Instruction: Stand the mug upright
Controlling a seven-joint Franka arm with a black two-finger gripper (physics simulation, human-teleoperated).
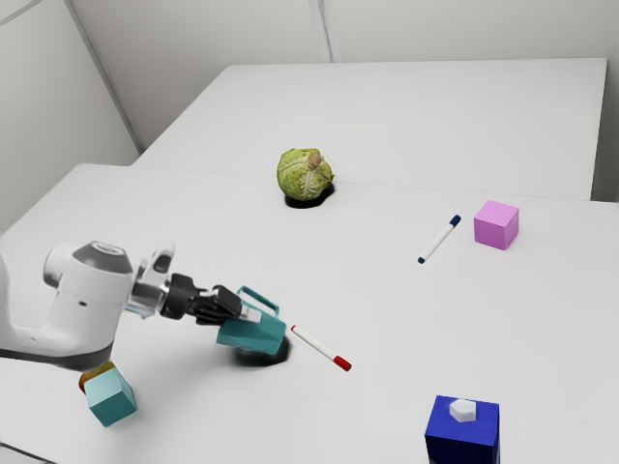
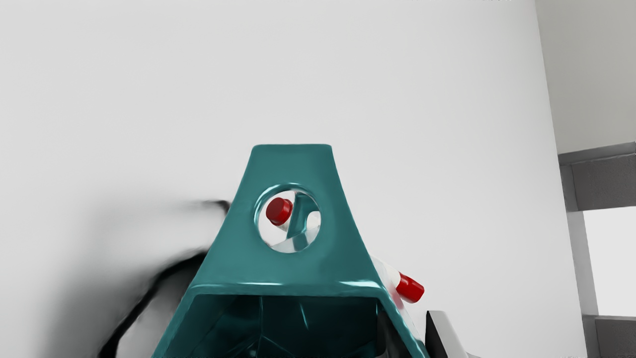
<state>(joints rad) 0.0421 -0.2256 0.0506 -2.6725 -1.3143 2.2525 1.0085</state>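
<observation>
My end effector (image 1: 248,313) is clamped on the wall of the teal mug (image 1: 253,334), one finger inside its mouth, the other outside. I have the mug tilted over the tabletop (image 1: 368,290), mouth toward me, handle (image 1: 259,297) upward. Just beside it, to the exterior view's right, lies a red-capped marker (image 1: 321,348). The cabbage (image 1: 304,175) sits on the far side; a teal cube (image 1: 110,397) is near, at the exterior view's left.

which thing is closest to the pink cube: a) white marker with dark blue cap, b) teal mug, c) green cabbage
a: in the exterior view the marker lies just beside the cube, while the cabbage and mug are much farther off.
</observation>
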